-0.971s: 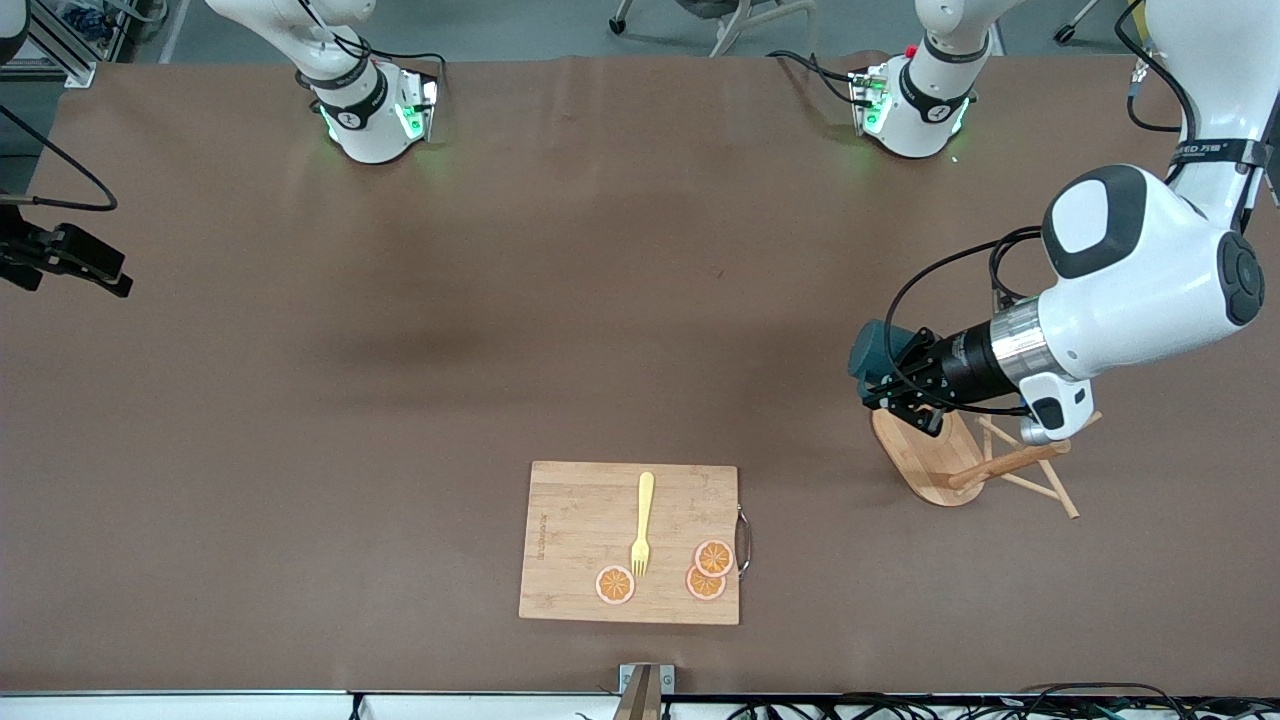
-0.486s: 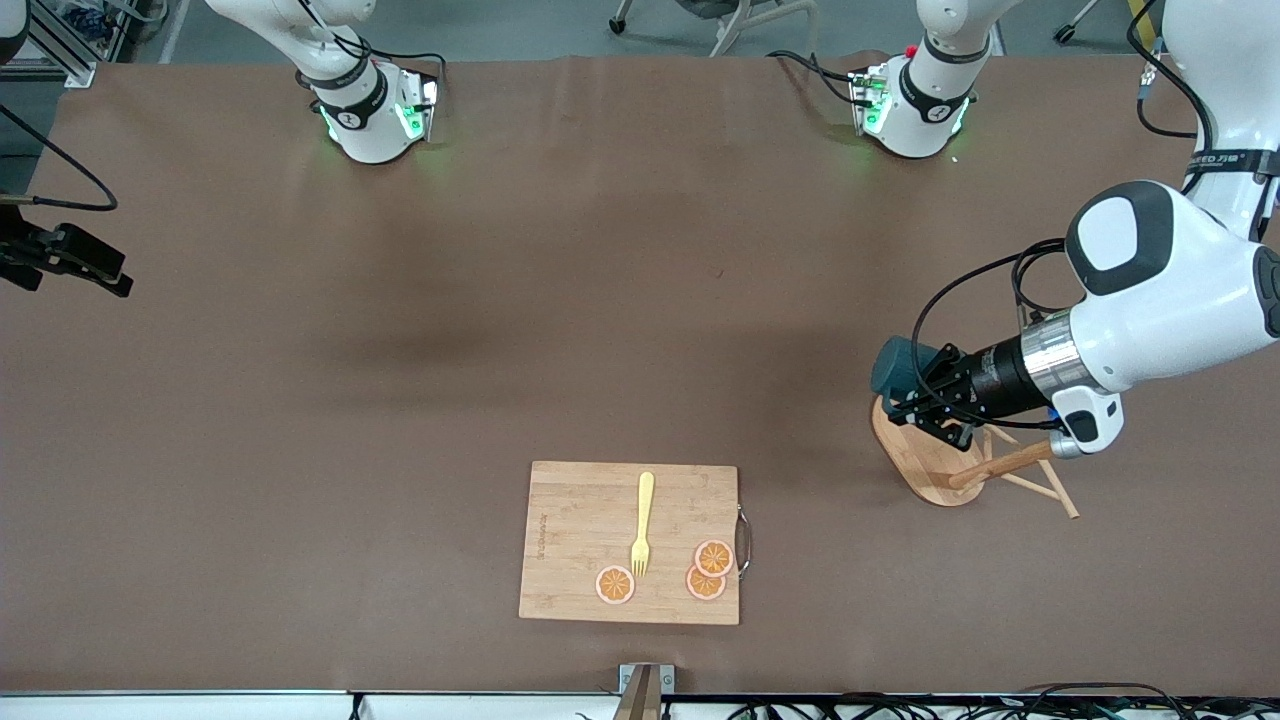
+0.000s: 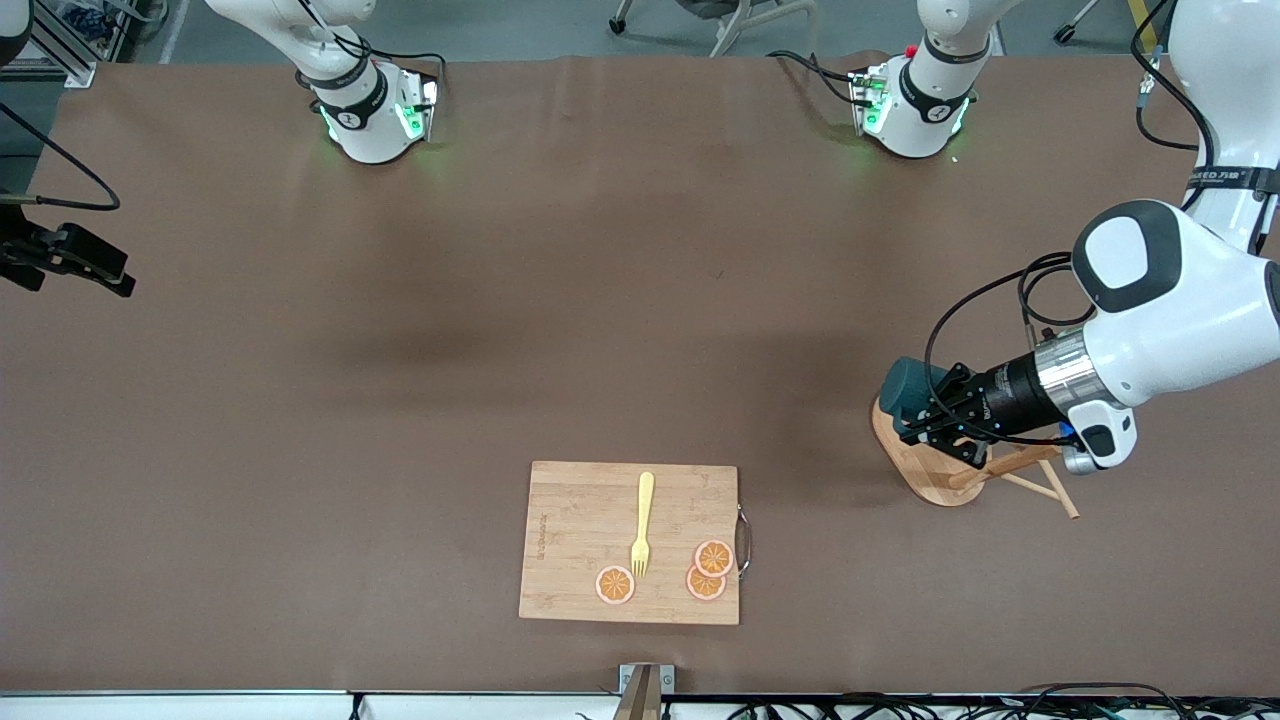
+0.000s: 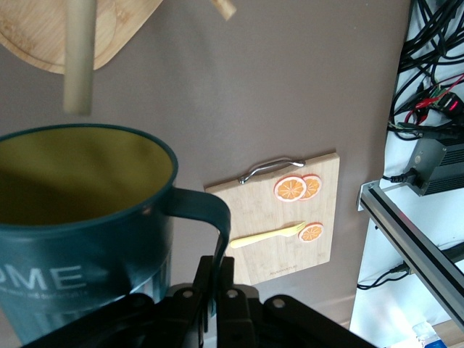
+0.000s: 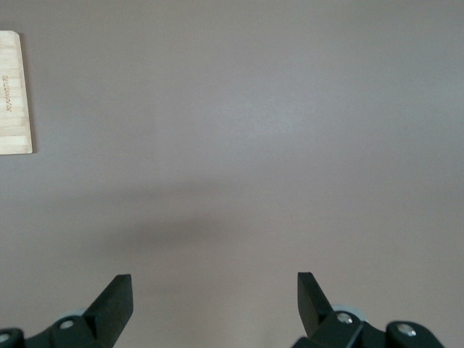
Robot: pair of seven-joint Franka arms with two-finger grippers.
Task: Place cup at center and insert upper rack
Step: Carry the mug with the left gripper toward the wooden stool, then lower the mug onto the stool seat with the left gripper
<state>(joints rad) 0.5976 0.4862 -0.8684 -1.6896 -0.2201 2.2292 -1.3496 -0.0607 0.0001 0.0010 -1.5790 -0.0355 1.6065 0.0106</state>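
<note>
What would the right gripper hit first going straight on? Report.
Probably bare table: the open right gripper points at it, with the cutting board off to one side.

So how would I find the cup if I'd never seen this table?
Look at the left arm's end of the table, where a wooden mug tree stands upright. Just above its oval base, the left claw grips the cup: dark teal outside, yellow inside, the only blue-green thing here.

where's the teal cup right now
The cup is held by its handle in the shut left gripper, up in the air over the oval base of the upper rack, at the left arm's end of the table.
</note>
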